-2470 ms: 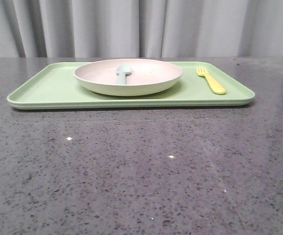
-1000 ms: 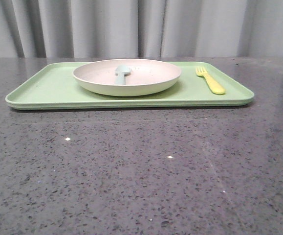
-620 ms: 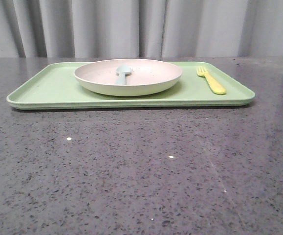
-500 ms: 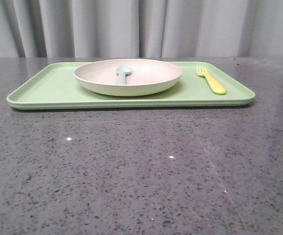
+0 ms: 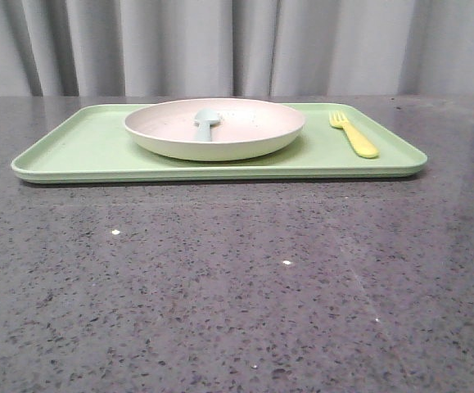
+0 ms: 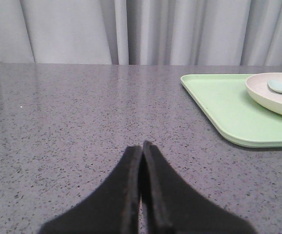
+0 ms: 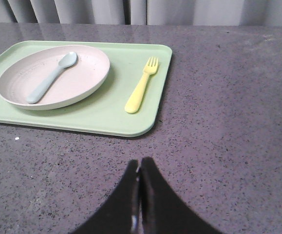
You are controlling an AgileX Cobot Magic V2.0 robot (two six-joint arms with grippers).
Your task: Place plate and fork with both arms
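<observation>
Worktop (image 5: 220, 286): dark speckled stone-look slab, polished, faint sheen. Tray (image 5: 89, 147): light-green matt plastic, smooth. Plate (image 5: 220, 143): cream matt plastic, smooth inside (pale green outside). Fork (image 7: 141, 92): yellow plastic, smooth, slight gloss. Spoon (image 7: 50, 78): pale blue plastic, matt. Curtain (image 5: 237, 45): grey cloth, soft folds. Left tool (image 6: 141, 146) and right tool (image 7: 140, 163): matt black.

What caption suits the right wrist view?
Shut right claw faces tray holding fork and plate with spoon.

Cream plate (image 5: 214, 128) — yellow fork (image 5: 353, 134) beside
</observation>
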